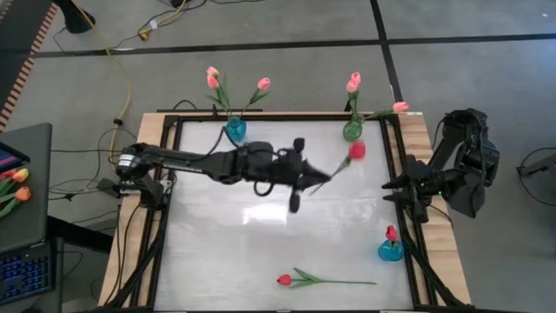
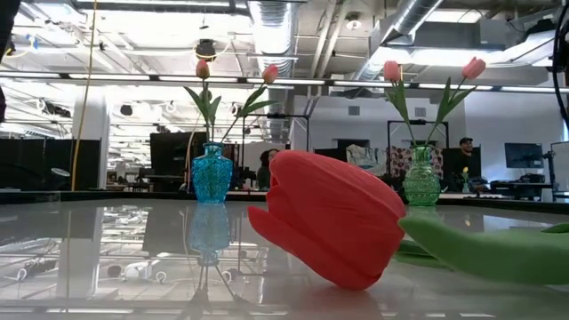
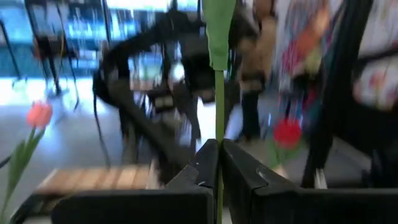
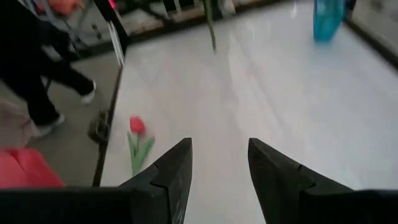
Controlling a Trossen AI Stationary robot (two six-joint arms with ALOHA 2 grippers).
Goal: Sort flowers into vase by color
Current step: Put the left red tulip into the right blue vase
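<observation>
My left gripper (image 1: 314,181) is over the middle of the table, shut on a red tulip whose head (image 1: 357,150) is near the green vase (image 1: 352,130). That vase and the blue vase (image 1: 234,130) stand at the far edge, each with pink tulips. A small blue vase (image 1: 390,250) at the right holds one red tulip. Another red tulip (image 1: 284,280) lies flat near the front edge and looms large in the low view (image 2: 329,222). My right gripper (image 1: 388,189) waits open at the table's right edge, above the table. My left gripper pinches the tulip's thin green stem (image 3: 219,158) between its two fingers, below a leaf (image 3: 217,31). The fingers lie level, pointing toward the table's right side, across the stem. The tulip is lifted clear of the table, its red head slanting toward the far right.
Dark frame rails (image 1: 165,217) run along the table's left and right sides. The white tabletop (image 1: 261,243) is bare between the vases and the lying tulip. People stand in the room beyond the table.
</observation>
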